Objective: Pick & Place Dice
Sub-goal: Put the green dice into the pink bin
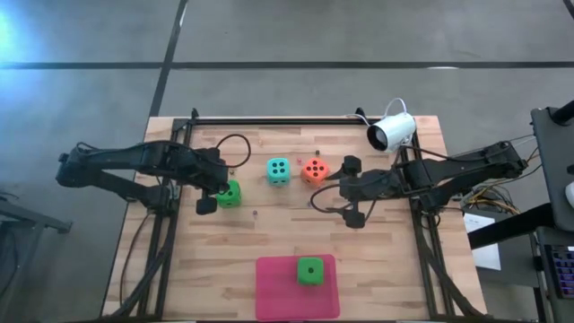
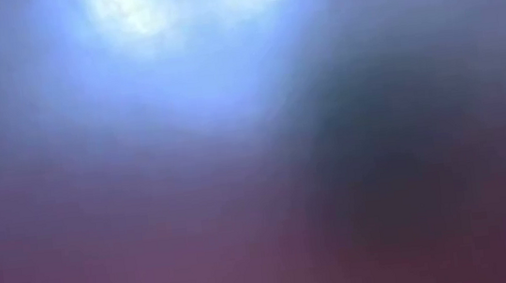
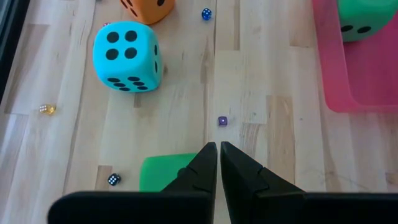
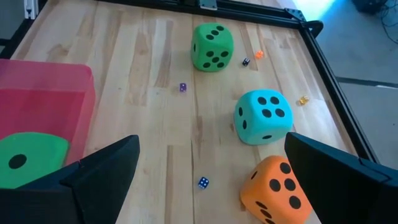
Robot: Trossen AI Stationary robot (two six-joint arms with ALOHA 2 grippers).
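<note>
- Left gripper (image 1: 213,190) fingers pressed together, right beside one green die (image 1: 230,194).
- Right gripper (image 1: 352,191) spread wide near the orange die (image 1: 315,170).
- Teal die (image 1: 278,170) sits between those two; second green die (image 1: 310,271) in the pink tray (image 1: 278,292).

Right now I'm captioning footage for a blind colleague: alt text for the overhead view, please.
Two dark arms reach over a wooden table, the left pincer beside a green die, the right pincer open near an orange-red die. A teal die sits between; another green die rests in a pink tray.
</note>
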